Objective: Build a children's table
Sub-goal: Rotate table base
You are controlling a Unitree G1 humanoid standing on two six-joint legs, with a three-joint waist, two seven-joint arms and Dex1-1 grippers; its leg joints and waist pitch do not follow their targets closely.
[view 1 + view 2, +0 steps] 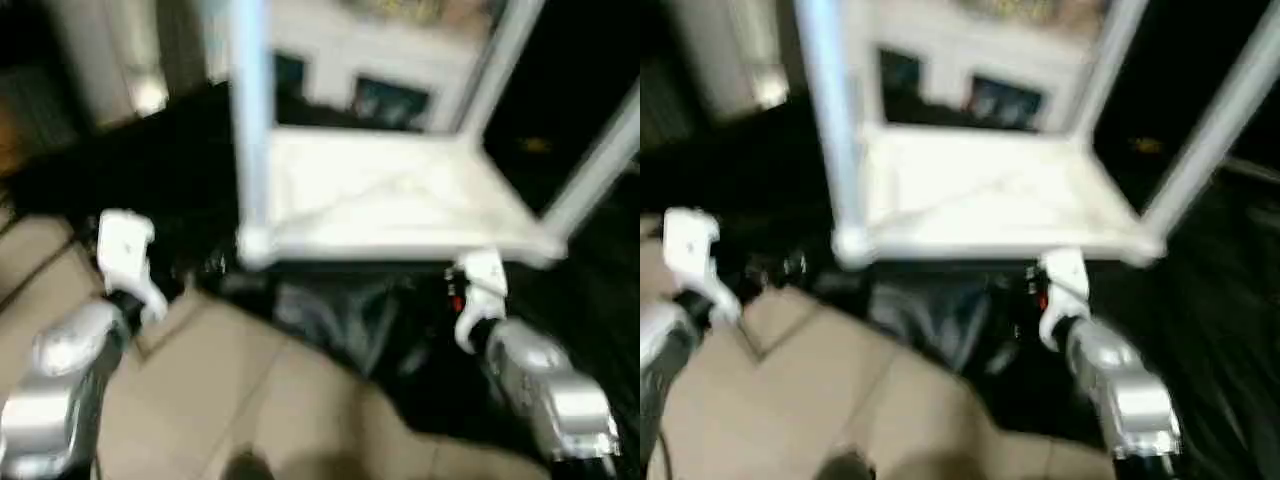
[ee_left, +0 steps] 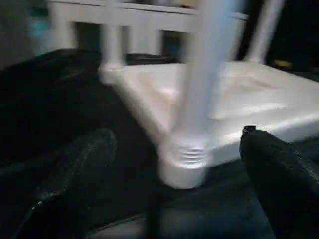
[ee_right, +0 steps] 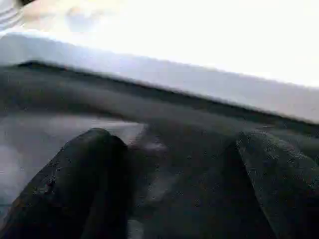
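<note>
Assembly nearly done: legs are in, table not yet flipped.
Tabletop point(image 1: 400, 200) lies upside down on a dark surface ahead of the robot, with legs standing up from its corner sockets; nearest leg point(image 2: 202, 94) looks seated. I count three for sure, the fourth is unclear. Left gripper point(image 2: 174, 189) and right gripper point(image 3: 179, 184) both have jaws spread wide, empty, just short of the near edge. Left to do, I'd say: turn it upright.

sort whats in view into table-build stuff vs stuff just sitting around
Job:
tabletop, upside down
legs standing in its corner sockets
left tool, open
right tool, open

Just there:
white cabinet behind
dark mat
tan floor
</note>
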